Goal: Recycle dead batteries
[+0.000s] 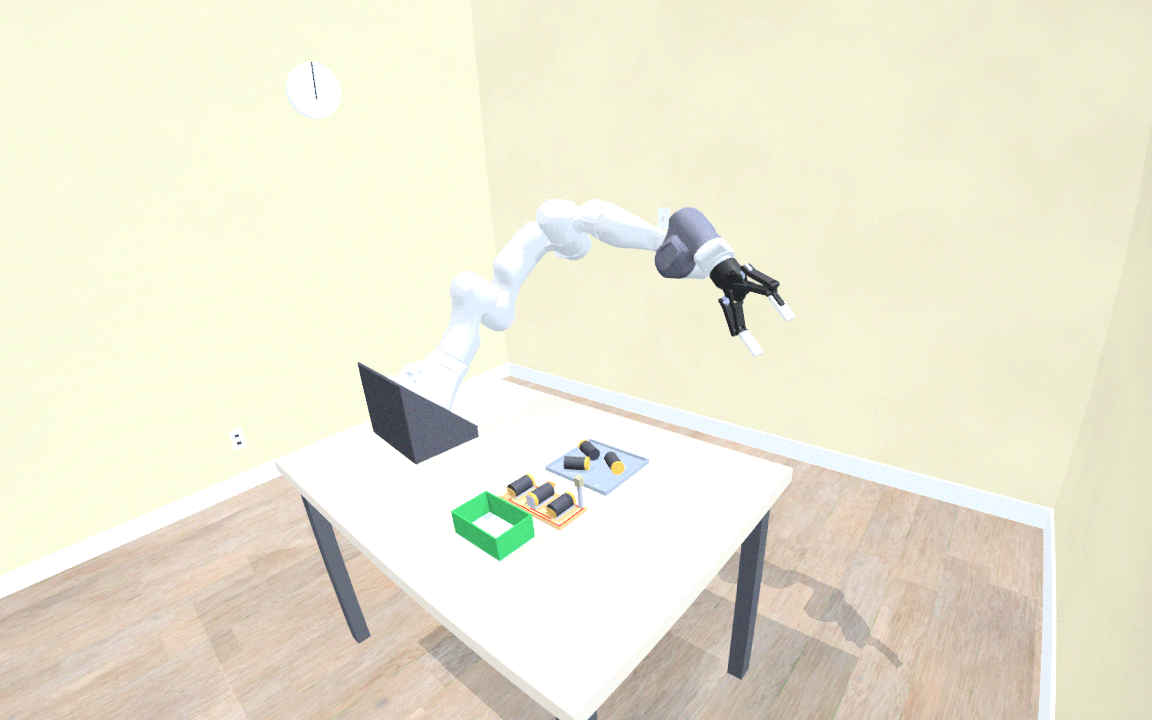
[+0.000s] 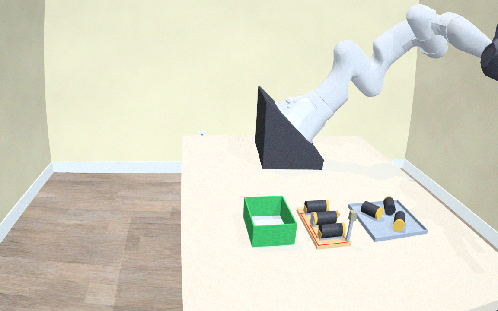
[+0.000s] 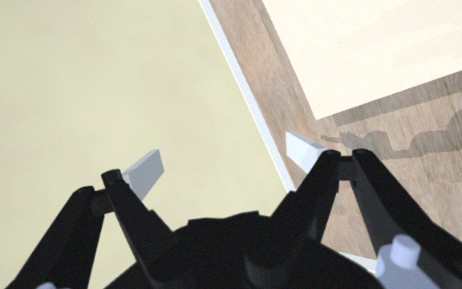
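My gripper [image 1: 769,330] [image 3: 224,152] is open and empty. It hangs high in the air past the table's far right edge, well away from all the batteries. Three black batteries with yellow caps [image 1: 521,484] [image 1: 541,492] [image 1: 559,504] [image 2: 316,205] [image 2: 324,217] [image 2: 332,230] sit in a wooden holder board [image 2: 330,243]. A small bulb on a post [image 1: 578,489] [image 2: 352,214] stands at the board's end and shows no glow. Three more batteries [image 1: 576,462] [image 1: 589,449] [image 1: 613,462] [image 2: 371,210] [image 2: 389,205] [image 2: 399,220] lie loose on a grey tray [image 1: 602,481] [image 2: 382,232]. The green recycling box [image 1: 473,534] [image 2: 274,235] stands upright and empty beside the board.
A dark wedge-shaped block [image 1: 414,420] [image 2: 282,147] stands at the back of the white table [image 1: 562,608] [image 2: 243,278] in front of the arm's base. The wrist view shows only a table corner [image 3: 355,48], floor and wall.
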Robot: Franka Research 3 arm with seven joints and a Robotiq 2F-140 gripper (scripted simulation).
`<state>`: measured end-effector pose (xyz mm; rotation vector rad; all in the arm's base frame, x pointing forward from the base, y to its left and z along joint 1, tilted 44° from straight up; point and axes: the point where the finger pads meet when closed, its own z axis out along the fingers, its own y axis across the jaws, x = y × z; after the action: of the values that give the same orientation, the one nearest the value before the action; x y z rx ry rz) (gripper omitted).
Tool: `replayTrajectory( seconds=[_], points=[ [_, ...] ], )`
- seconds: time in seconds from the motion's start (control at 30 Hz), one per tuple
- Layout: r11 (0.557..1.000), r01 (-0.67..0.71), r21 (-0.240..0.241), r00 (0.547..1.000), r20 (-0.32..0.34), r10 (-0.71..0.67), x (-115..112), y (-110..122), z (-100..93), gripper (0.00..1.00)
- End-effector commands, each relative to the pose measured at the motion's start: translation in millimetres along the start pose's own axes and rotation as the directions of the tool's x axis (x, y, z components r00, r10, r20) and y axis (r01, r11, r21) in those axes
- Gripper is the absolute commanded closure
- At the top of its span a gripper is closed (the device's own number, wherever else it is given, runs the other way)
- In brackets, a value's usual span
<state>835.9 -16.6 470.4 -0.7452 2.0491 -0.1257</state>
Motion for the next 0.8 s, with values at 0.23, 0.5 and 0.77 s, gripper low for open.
replayTrajectory(
  seconds=[0.23,0.5,0.77],
  points=[
    [1.0,0.0,0.0,1.0,0.0,0.0,0.0,-0.1,-0.1,0.0],
    [1.0,0.0,0.0,1.0,0.0,0.0,0.0,-0.1,-0.1,0.0],
    [0.892,-0.447,-0.065,0.88,-0.21,0.426,93.6,14.8,22.9,0.0]
  ],
)
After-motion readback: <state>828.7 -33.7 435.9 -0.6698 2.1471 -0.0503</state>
